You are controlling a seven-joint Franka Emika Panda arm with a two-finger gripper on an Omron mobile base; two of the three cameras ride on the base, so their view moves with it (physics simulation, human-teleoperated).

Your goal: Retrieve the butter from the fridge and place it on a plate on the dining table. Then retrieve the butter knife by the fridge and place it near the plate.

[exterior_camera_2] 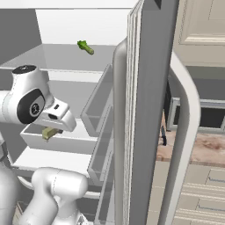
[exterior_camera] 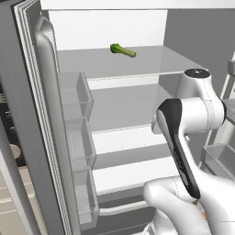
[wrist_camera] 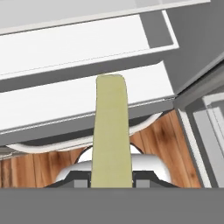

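Note:
The fridge (exterior_camera: 133, 140) stands open, with white shelves inside. My gripper (wrist_camera: 111, 183) is shut on the butter (wrist_camera: 110, 131), a slim pale yellowish stick that points away from the hand toward the shelf fronts. In the right base view the butter (exterior_camera_2: 49, 132) hangs under my gripper (exterior_camera_2: 51, 130), just in front of a lower shelf of the fridge (exterior_camera_2: 57, 143). A small thin dark thing, likely the butter knife (exterior_camera_2: 163, 135), lies on the marbled counter past the door. The plate and the dining table are out of view.
A green leafy vegetable (exterior_camera: 122, 50) (exterior_camera_2: 85, 47) lies on the top shelf. The open right door (exterior_camera_2: 149, 88) with its bins and curved pale handle stands close on my right. The left door (exterior_camera: 46, 128) flanks the other side. Wood floor (wrist_camera: 162, 140) shows below.

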